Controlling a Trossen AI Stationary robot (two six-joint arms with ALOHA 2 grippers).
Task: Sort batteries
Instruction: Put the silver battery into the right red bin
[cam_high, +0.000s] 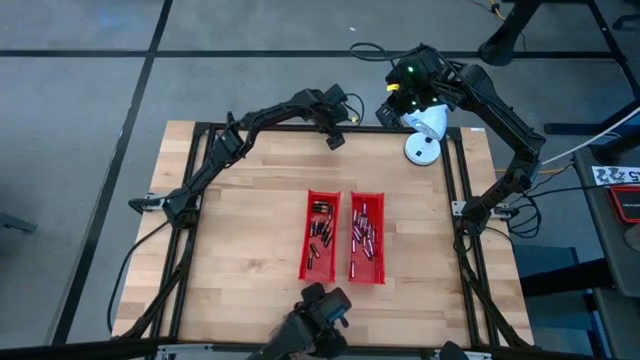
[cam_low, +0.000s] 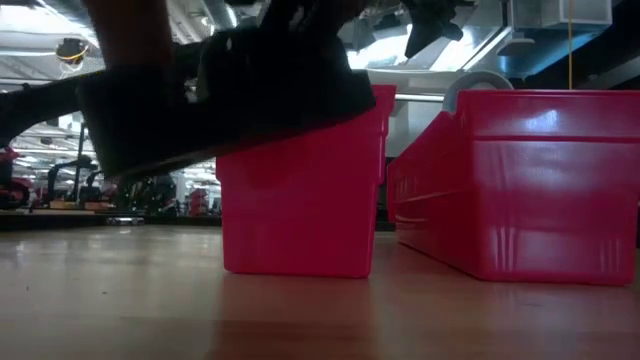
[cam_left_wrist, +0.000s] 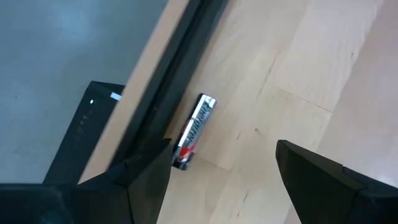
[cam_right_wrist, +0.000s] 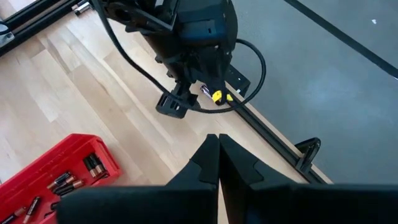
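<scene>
In the left wrist view a single silvery battery (cam_left_wrist: 194, 130) with a red and dark end lies flat on the wood, right beside the black frame rail (cam_left_wrist: 168, 93) at the table's far edge. My left gripper (cam_left_wrist: 224, 165) (cam_high: 335, 138) hovers over it, open, with one finger close to the battery's lower end and the other well off to the side. Several more batteries (cam_high: 320, 232) lie in two red trays (cam_high: 305, 262) (cam_high: 380, 270) at mid-table. My right gripper (cam_right_wrist: 217, 155) (cam_high: 388, 113) is shut, raised above the far edge and touching nothing.
A white round object (cam_high: 424, 135) stands at the far right edge of the table. Bare wood lies to the left and right of the trays. A dark shape (cam_low: 230, 90) close to the low camera hides part of the left tray (cam_low: 300, 200). Cables (cam_right_wrist: 249, 68) hang from the left wrist.
</scene>
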